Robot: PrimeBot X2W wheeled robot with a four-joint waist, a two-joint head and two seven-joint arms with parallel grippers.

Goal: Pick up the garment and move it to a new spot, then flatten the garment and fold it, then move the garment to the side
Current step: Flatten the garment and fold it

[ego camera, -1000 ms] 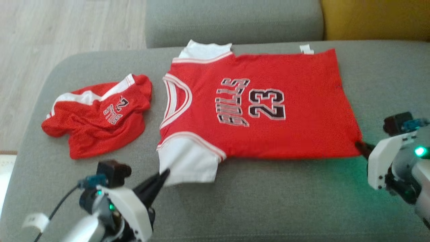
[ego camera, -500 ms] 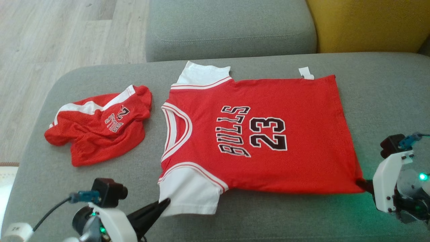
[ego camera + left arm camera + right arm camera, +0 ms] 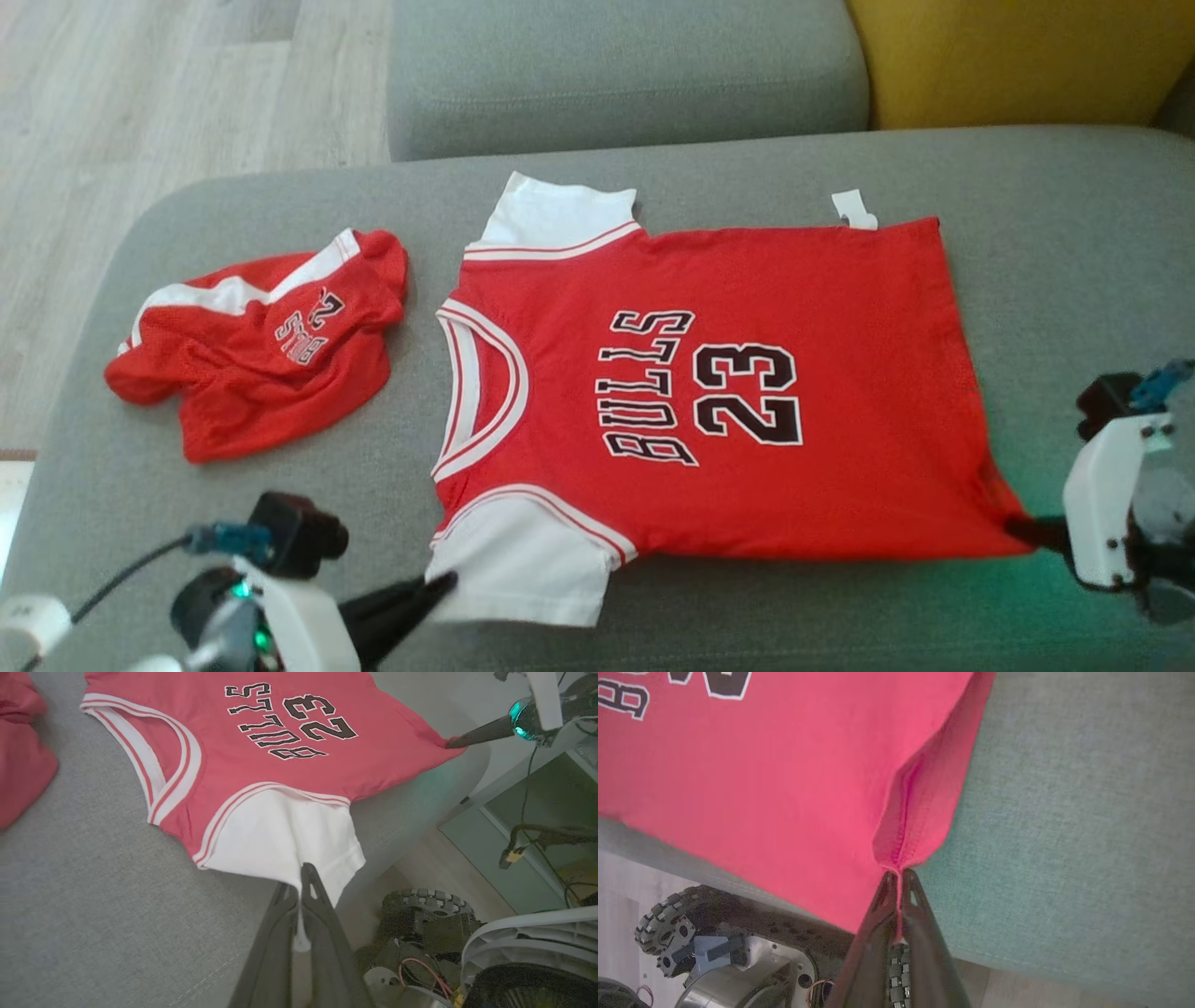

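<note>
camera shifted | jersey (image 3: pixel 840 467) reads BULLS 23 | left fingers (image 3: pixel 401 602) clamp sleeve (image 3: pixel 523 569) | right fingers (image 3: pixel 1038 534) clamp hem (image 3: pixel 999 518)

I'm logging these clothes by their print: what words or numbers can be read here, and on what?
"BULLS": black letters on the chest of the red jersey.
"23": beside it on the same jersey.
On the crumpled red garment: a small creased print, seemingly "BULLS" and a "2"; not fully readable.
On the white tag at the jersey's hem: too small to read.
</note>
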